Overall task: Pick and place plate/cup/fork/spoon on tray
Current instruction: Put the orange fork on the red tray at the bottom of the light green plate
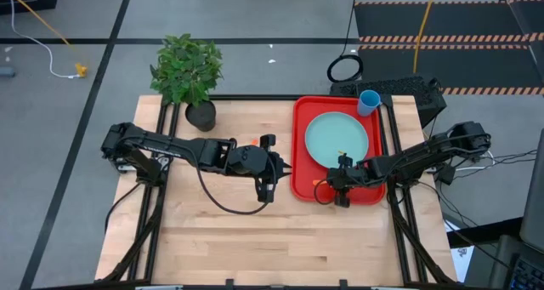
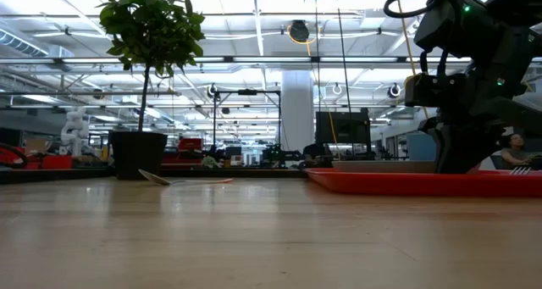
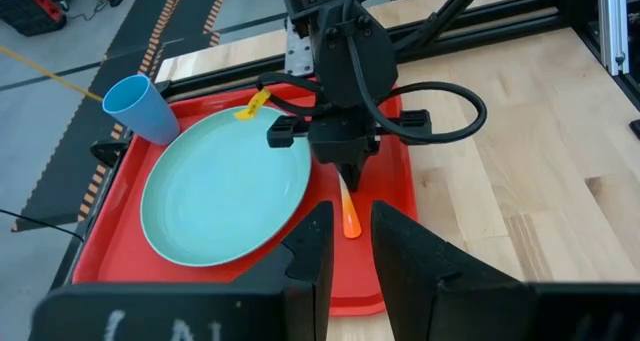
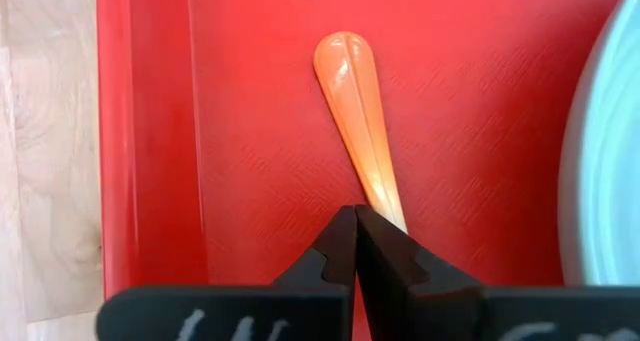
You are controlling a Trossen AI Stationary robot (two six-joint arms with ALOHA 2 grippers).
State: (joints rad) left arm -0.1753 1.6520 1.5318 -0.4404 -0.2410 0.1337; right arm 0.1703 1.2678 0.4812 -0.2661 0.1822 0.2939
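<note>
Right end effector [image 4: 355, 243]: fingers together low over the red tray [image 1: 299, 128], nothing visibly clamped. In the right wrist view an orange handle [image 4: 358, 121] lies flat on the tray floor and runs in under the tips; its metal end is hidden, so we cannot tell fork from spoon here.

High view: this end effector [image 1: 342, 190] sits at the tray's lower edge, just below the plate [image 1: 337, 139]. The cup [image 1: 368, 102] stands at the tray's upper right corner.

Left end effector [image 1: 266, 190] hovers over the bare desk [image 1: 255, 239] left of the tray, fingers [image 3: 312, 249] apart, empty.

Low view, left of centre: one utensil [image 2: 182, 180] lies on the desk near the potted plant [image 2: 148, 77] — not yet placed.

Risks, as we judge them:
- lifting with the tips touching the handle could drag it or flick it over the low rim;
- a sideways retreat could nudge the plate;
- the left arm reaching for the desk utensil passes close to the plant pot — a knock is possible.
</note>
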